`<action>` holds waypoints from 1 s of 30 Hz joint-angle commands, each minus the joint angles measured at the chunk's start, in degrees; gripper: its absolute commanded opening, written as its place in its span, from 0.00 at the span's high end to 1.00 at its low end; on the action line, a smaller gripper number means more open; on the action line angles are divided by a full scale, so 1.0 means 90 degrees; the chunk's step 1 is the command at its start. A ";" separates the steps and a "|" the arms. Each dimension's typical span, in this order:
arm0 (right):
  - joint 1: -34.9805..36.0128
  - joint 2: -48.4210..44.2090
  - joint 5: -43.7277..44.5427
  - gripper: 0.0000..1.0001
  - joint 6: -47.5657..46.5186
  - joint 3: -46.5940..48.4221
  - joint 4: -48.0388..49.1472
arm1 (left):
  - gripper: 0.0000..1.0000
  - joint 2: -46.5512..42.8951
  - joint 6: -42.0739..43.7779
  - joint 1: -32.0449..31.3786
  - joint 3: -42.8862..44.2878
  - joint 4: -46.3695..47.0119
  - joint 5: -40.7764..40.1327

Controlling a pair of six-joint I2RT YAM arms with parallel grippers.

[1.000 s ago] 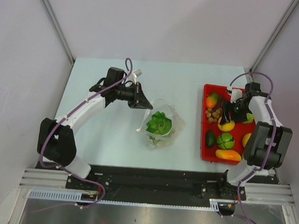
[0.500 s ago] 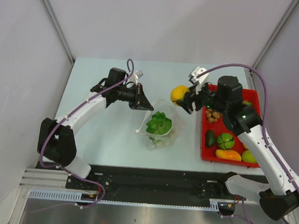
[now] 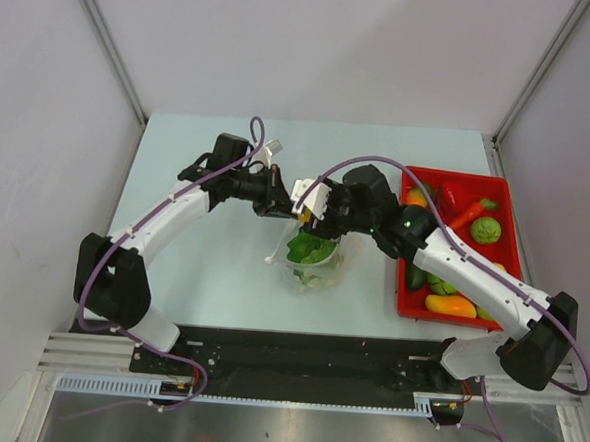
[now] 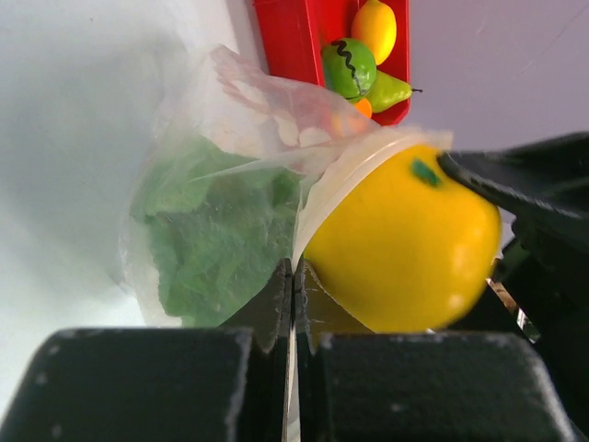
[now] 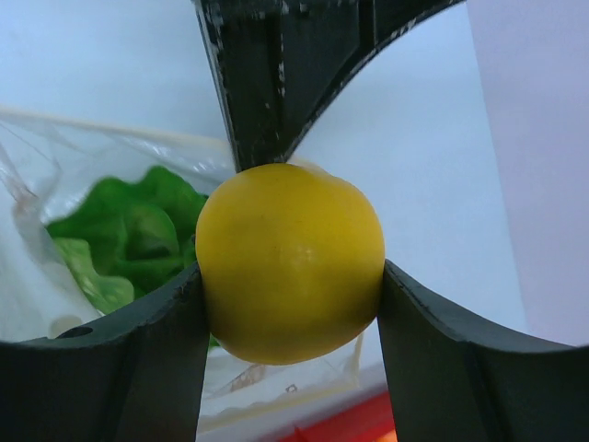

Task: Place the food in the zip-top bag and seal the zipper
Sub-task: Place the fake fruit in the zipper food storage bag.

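**Top external view.** The left tool (image 3: 286,206) is seen clamped shut on the rim of the zip-top bag (image 3: 317,267), which is held up from the desk (image 3: 202,265). The right tool (image 3: 310,214) is met just across that rim, nearly touching the left tool. The lettuce (image 3: 311,248) lies inside the bag, below both tools. The red tray (image 3: 458,177) is set well to the right of the right tool, under its arm. A red pepper (image 3: 447,195), a round green fruit (image 3: 487,230) and an elongated orange-yellow fruit (image 3: 450,307) are carried in it.

**Left wrist view.** The left tool's jaws are pressed together on the bag's pale edge strip, the zipper (image 4: 368,157). The yellow fruit (image 4: 405,249) is held just to the right of the jaws, against that strip at the bag's mouth. It is gripped from the right by a black finger (image 4: 515,184) of the right tool. The lettuce is seen through the plastic to the left of the jaws. Beyond the bag, a lemon (image 4: 377,28) and a green ball with a black squiggle (image 4: 348,66) lie in the tray.

**Right wrist view.** The yellow fruit is clasped between the right tool's two fingers (image 5: 166,350), the jaws being spread fairly wide around it. The left tool stands directly ahead, blocking the way past the fruit. The bag and lettuce lie ahead to the left.
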 commanded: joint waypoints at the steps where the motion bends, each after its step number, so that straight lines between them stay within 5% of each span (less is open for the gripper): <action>1: 0.0143 0.0037 0.0823 1.00 -0.0912 -0.0116 -0.0377 | 1.00 -0.0264 0.0181 -0.0022 0.0248 0.0005 0.0061; 9: 0.0330 0.0485 0.1742 1.00 -0.1119 -0.0292 -0.0993 | 1.00 -0.0245 0.0191 -0.0022 0.0229 0.0034 0.0120; 15: 0.0086 0.0545 0.0916 0.96 -0.0358 -0.0253 -0.1462 | 1.00 -0.0225 0.0210 -0.0022 0.0219 0.0034 0.0188; 18: -0.0216 0.0758 0.0349 0.85 0.0228 -0.0205 -0.1648 | 1.00 -0.0206 0.0240 -0.0031 0.0229 0.0034 0.0198; 24: -0.0462 0.0848 -0.0161 0.24 0.0795 0.0098 -0.1784 | 1.00 -0.0157 0.0220 -0.0031 0.0268 0.0044 0.0207; 30: -0.0218 0.0184 -0.0688 0.06 0.1088 0.0567 -0.1678 | 1.00 -0.0176 0.0113 -0.0041 0.0268 0.0151 0.0237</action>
